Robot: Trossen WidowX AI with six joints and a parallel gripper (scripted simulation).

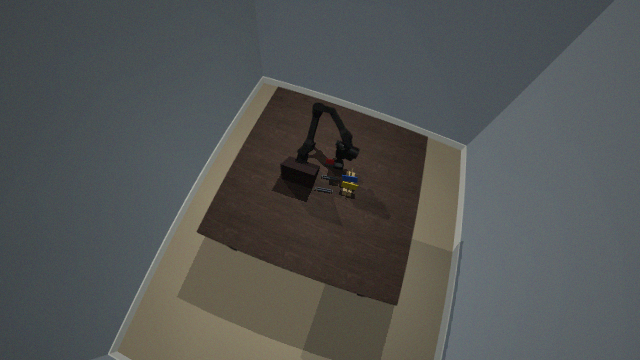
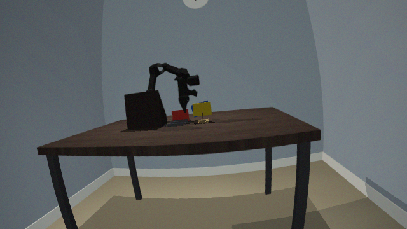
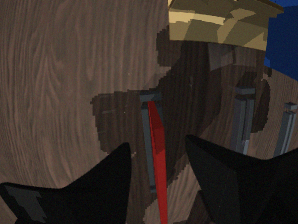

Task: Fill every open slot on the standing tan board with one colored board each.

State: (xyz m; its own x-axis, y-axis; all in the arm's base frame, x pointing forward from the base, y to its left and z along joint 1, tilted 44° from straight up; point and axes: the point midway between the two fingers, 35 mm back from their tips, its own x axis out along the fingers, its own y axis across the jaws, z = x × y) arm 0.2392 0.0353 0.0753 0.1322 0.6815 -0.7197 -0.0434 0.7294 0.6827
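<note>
The red board (image 1: 329, 161) (image 2: 180, 114) (image 3: 159, 165) stands upright in its holder. My gripper (image 1: 338, 165) (image 2: 185, 111) (image 3: 157, 144) is open above it, pointing down. In the wrist view the board's thin edge lies between the two finger outlines, with a gap on each side. The standing tan board (image 1: 351, 172) (image 3: 215, 32) carries a blue board (image 1: 349, 178) (image 3: 286, 45) and a yellow board (image 1: 350, 185) (image 2: 202, 109), both crosswise. In the exterior view the blue board's top edge slopes more than the yellow one's. The open slot is too small or hidden to see.
Two empty dark holders stand beside the red one, the nearer (image 1: 330, 178) (image 3: 243, 122) and the farther (image 1: 323, 190) (image 3: 286, 127). A large dark block (image 1: 300, 172) (image 2: 144, 109) stands by the arm's base. All stand on the brown table (image 1: 280, 220) (image 2: 254, 130).
</note>
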